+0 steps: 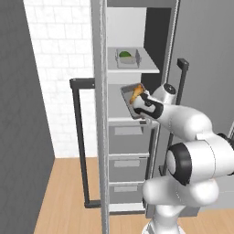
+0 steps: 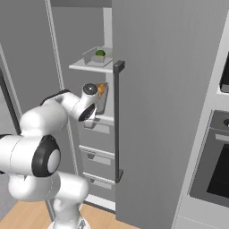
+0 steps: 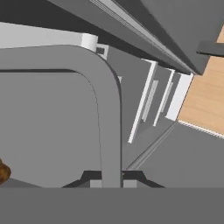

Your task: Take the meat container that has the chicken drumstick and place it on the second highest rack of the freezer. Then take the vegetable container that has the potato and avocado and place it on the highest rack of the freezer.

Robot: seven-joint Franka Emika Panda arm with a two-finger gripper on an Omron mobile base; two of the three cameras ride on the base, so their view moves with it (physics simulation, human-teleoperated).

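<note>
The arm (image 1: 192, 151) at the lower right of the left base view is glossy white, built of fat rounded segments. Dark grey rings mark its joints, one a wide band around the big round shoulder ball. Near the frame's centre, the wrist ends in a small round dark cap with a white mark. The hand (image 1: 147, 105) beyond it is black and white.
</note>
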